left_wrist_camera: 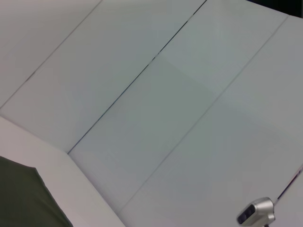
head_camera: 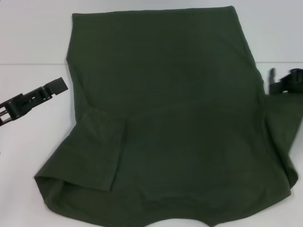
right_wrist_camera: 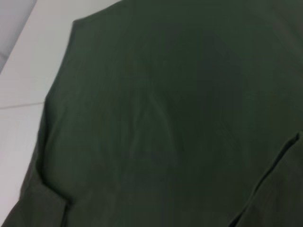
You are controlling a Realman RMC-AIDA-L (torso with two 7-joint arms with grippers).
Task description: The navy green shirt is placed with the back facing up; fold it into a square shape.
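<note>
The navy green shirt [head_camera: 175,118] lies spread back-up on the white table [head_camera: 33,38], hem at the far side and neckline at the near edge. Its left sleeve [head_camera: 97,149] is folded inward onto the body. The right sleeve [head_camera: 284,142] reaches toward the right edge of the head view. My left gripper [head_camera: 56,88] hovers over bare table just left of the shirt's side edge, apart from the cloth. My right gripper [head_camera: 280,83] is at the shirt's right side edge. The shirt [right_wrist_camera: 165,118] fills the right wrist view, and a corner of the shirt [left_wrist_camera: 23,198] shows in the left wrist view.
White table surface [head_camera: 28,142] surrounds the shirt on the left, with a seam line running across it. A small silver object [left_wrist_camera: 256,213] shows in the left wrist view in front of the white panels.
</note>
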